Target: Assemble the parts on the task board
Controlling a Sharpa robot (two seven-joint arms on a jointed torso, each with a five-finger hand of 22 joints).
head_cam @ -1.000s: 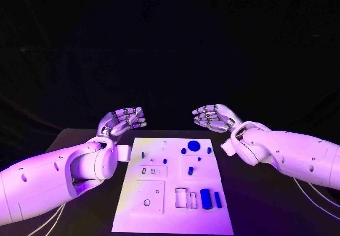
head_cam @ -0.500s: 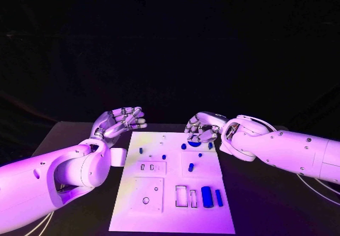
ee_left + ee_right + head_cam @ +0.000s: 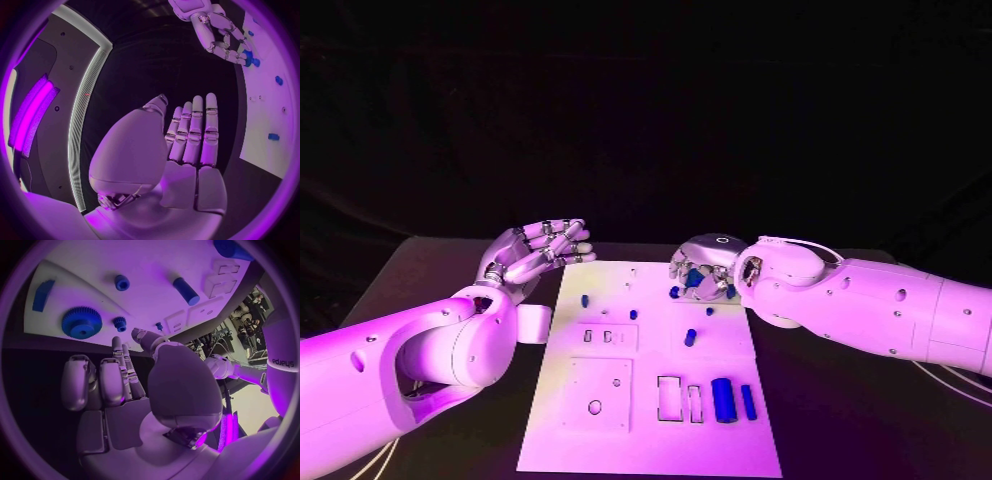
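Head cam sits high, looks down and fwd over the black table (image 3: 848, 420), whole task board (image 3: 653, 400) in shot, far end near the hands. Left wrist cam is behind the left hand (image 3: 187, 145), close up, facing across toward the board's (image 3: 275, 100) far end and the right hand (image 3: 222, 35). Right wrist cam sits behind the right hand (image 3: 125, 385), very near the board (image 3: 156, 270), looking down its far end. All three share that far end w/ the large blue gear (image 3: 81, 322), (image 3: 692, 280).
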